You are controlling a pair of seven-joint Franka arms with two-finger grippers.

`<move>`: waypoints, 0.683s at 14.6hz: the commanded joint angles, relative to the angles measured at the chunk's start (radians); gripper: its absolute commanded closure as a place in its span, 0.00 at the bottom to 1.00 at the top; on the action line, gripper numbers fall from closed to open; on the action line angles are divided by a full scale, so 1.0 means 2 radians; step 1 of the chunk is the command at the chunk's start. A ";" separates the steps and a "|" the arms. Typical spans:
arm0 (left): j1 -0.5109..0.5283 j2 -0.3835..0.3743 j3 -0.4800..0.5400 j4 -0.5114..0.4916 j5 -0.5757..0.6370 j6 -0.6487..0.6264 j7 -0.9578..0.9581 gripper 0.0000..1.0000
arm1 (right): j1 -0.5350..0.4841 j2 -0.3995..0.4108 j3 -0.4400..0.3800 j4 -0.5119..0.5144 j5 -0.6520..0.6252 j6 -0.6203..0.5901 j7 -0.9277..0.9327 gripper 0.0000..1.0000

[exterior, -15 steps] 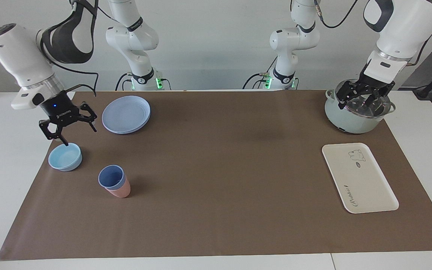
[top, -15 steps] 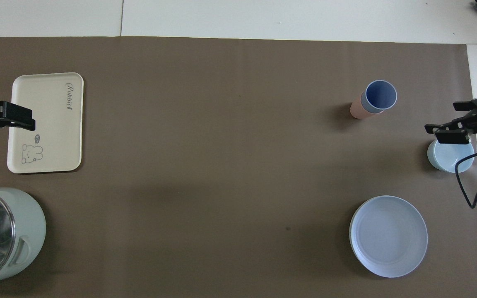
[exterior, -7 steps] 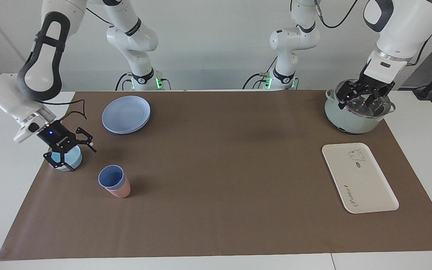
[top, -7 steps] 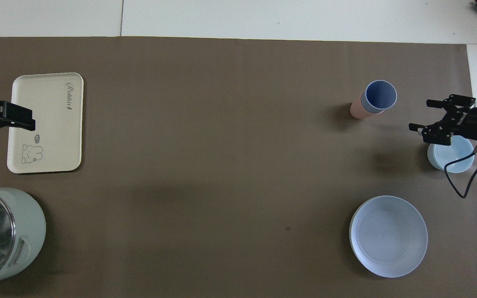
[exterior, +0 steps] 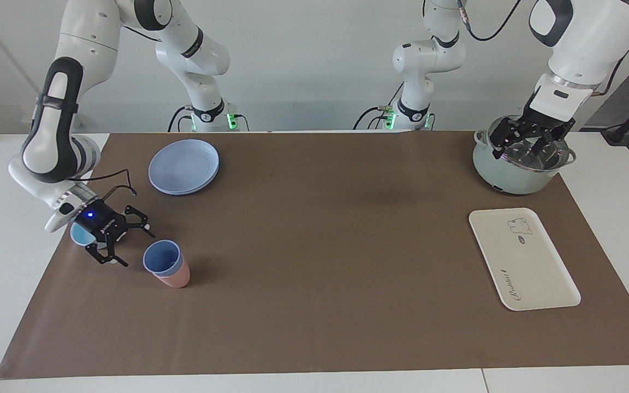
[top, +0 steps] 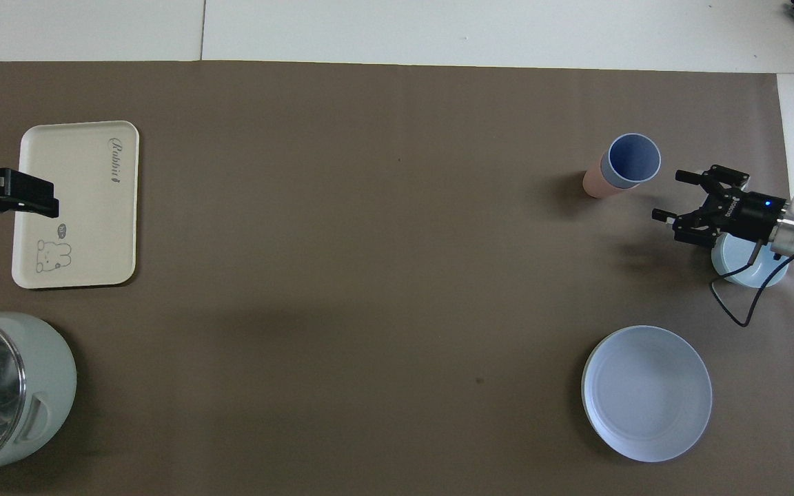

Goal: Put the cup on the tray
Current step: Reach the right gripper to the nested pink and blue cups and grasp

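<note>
A: From the facing view, where does the right gripper (exterior: 125,246) stand?

B: Low beside the cup (exterior: 162,259), on the side toward the right arm's end, its jaws spread wide and holding nothing. It does not touch the cup. The bowl (exterior: 81,234) is partly hidden by the gripper's body.

A: And the cup?

B: Upright, nested in the pink cup (exterior: 176,278), on the brown mat (exterior: 314,305) near the plates (exterior: 183,166). The tray (exterior: 523,257) lies well apart, toward the left arm's end.

A: The left gripper (exterior: 528,143)?

B: It hangs high over the tray, jaws open, gripping nothing; that arm waits.

A: Does the overhead view agree?

B: Yes. The right gripper (top: 681,195) points at the cup (top: 633,160), jaws wide apart with a gap between them and the cup. The bowl (top: 748,265) shows under its wrist; the plates (top: 646,393) lie nearer the robots. The left gripper (top: 38,196) overlaps the tray (top: 87,207) edge, its opening unreadable here.
</note>
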 commanded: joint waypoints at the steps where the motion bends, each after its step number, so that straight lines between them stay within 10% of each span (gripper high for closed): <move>1: 0.001 -0.010 0.000 -0.011 0.008 -0.004 -0.003 0.00 | -0.002 0.019 0.007 0.016 0.049 -0.011 -0.032 0.00; 10: 0.001 -0.010 0.000 -0.011 0.008 -0.004 -0.004 0.00 | 0.025 0.027 0.015 0.024 0.081 0.016 -0.034 0.00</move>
